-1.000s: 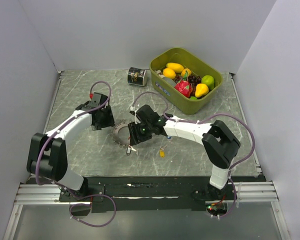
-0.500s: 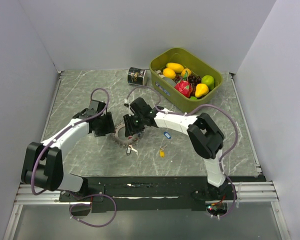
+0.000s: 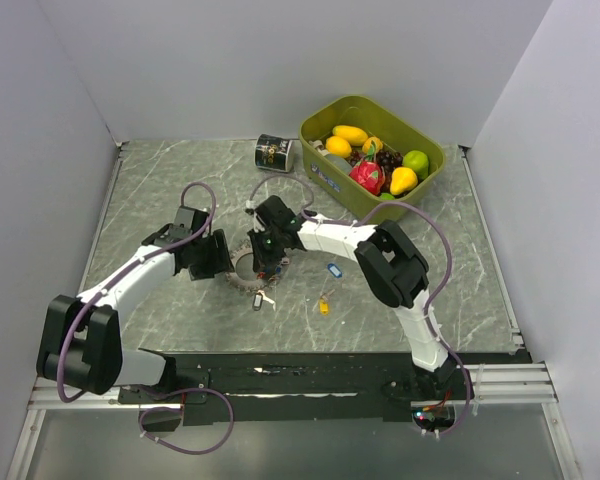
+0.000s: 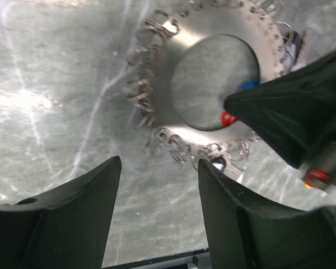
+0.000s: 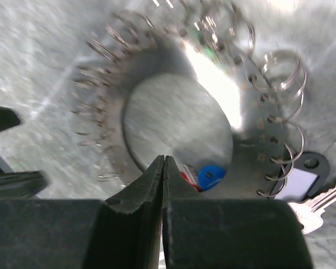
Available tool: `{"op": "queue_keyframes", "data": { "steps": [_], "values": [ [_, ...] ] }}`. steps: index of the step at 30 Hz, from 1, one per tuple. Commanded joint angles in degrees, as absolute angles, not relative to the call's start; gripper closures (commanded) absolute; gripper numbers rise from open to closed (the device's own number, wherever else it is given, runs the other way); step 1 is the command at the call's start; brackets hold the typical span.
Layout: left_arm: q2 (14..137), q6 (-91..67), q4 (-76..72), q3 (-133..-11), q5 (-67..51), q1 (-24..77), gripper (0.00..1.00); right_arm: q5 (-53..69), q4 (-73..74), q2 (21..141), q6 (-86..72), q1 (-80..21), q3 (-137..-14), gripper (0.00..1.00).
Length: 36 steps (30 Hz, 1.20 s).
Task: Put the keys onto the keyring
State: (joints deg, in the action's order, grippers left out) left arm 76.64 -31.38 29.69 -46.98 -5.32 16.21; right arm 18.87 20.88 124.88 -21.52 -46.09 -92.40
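My right hand was closed at the hole of the keyring, my left hand wide beside; a push could slide it away.

keyring: 1 | keys well clear of it: 2 | can: 1 | fruit bin: 1

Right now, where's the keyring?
In the top view the keyring lies on the table left of centre, between the left gripper and the right gripper, whose shut tips point into its hollow middle.
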Motion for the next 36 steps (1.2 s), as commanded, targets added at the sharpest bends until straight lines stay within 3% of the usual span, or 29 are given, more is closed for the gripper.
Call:
{"op": "queue_keyframes", "data": {
  "steps": [1, 13, 21, 36],
  "values": [
    [74.6, -31.9, 28.8, -46.7, -9.4, 16.3, 0.37, 18.9, 20.0, 121.1, -21.2, -45.8, -86.8, 0.98],
    [75.0, -31.6, 29.7, -47.2, -9.8, 16.7, 0.38, 20.0, 15.4, 114.4, -24.0, -45.9, -73.3, 1.0],
    [76.6, -31.7, 28.4, -46.6, -11.3, 18.7, 0.41, 22.8, 13.7, 112.6, -24.8, -45.9, -74.4, 0.98],
    [72.7, -38.9, 23.2, -39.8, -4.0, 20.7, 0.58, 25.8, 11.7, 107.5, -25.1, -44.1, -73.1, 0.96]
  ]
}}
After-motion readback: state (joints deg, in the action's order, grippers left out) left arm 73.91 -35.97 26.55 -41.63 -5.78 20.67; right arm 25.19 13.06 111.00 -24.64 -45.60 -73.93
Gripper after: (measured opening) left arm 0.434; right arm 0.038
